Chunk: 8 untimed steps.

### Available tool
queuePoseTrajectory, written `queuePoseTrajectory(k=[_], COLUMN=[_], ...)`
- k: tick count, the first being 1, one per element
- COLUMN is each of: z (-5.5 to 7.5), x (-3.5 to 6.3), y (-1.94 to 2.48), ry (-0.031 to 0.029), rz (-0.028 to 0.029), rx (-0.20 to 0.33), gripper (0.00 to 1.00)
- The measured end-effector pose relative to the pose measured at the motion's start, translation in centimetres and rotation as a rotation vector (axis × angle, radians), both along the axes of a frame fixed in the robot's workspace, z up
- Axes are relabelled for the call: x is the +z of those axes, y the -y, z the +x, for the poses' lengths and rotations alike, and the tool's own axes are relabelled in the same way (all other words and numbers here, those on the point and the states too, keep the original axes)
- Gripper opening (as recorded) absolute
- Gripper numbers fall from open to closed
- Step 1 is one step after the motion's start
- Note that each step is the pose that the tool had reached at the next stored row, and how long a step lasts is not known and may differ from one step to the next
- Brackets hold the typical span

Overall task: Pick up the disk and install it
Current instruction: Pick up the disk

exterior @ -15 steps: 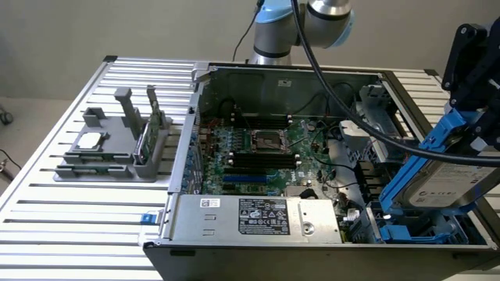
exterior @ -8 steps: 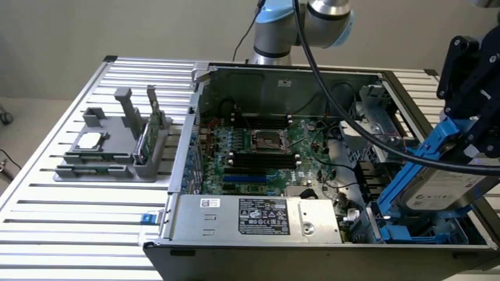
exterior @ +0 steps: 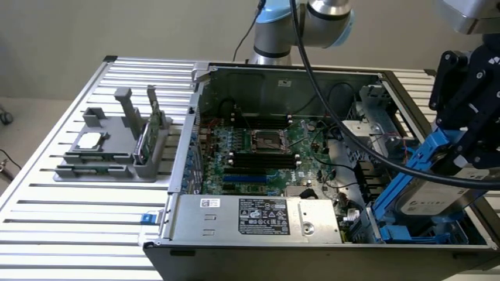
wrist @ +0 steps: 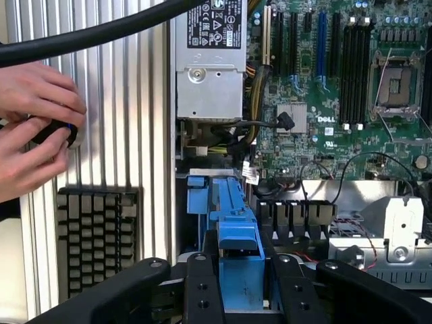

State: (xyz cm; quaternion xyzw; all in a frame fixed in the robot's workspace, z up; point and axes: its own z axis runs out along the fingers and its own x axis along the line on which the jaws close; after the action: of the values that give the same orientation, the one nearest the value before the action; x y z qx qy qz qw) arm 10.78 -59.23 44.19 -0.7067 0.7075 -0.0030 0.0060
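Between the fingers of the hand [exterior: 467, 164] sits the disk [exterior: 434, 198]. The hand is about half closed, clamped on the two sides of the blue carrier, nothing else held. Wrist view agrees: hand [wrist: 240, 266] has a black finger on each side of the disk [wrist: 233, 209], tight against the blue plastic.

Disk is off the desk [exterior: 70, 228] and steeply tilted: top end up at the hand, lower end down inside the computer case [exterior: 205, 76], in the corner nearest the hand. White label faces the exterior camera. Just under the lower end are the blue bay rails [exterior: 397, 233]; can't tell if the disk touches them.

Beside the hand, toward the exterior view's left: power supply [exterior: 258, 215] along the case's near edge, motherboard [exterior: 262, 153] flat behind it, CPU socket [exterior: 266, 139] mid-board.

Well apart from the hand, on the desk at the exterior view's left: grey holder [exterior: 109, 167], with a small square silver chip [exterior: 90, 140] lying flat on it and a thin green card [exterior: 145, 137] standing on edge in a slot.

Wrist view also shows a person's hands [wrist: 34, 135] by the desk slats gripping a small dark object, a keyboard [wrist: 94, 239] near them, and a thick black cable [wrist: 88, 37] crossing above.
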Motion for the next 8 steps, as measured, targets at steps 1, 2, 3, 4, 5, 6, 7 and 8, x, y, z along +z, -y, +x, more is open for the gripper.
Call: queuePoseTrajectory(k=[1, 2, 3, 4, 5, 6, 7, 8], z=[0.0, 0.01, 0.02, 0.03, 0.05, 0.07, 0.08, 0.1], x=[-0.15, -0.24, -0.31, -0.36, -0.4, -0.48, -0.54, -0.6], y=[0.0, -0.02, -0.02, -0.03, -0.03, -0.03, -0.03, -0.03], ry=[0.0, 0.0, 0.0, 0.0, 0.0, 0.0, 0.0, 0.0], rz=[0.0003, 0.0003, 0.0003, 0.0002, -0.0001, 0.0003, 0.0002, 0.0001], rx=[0.0, 0.0, 0.0, 0.0, 0.0, 0.0, 0.0, 0.0], gripper=[0.33, 0.33, 0.33, 0.33, 0.33, 0.33, 0.33, 0.33])
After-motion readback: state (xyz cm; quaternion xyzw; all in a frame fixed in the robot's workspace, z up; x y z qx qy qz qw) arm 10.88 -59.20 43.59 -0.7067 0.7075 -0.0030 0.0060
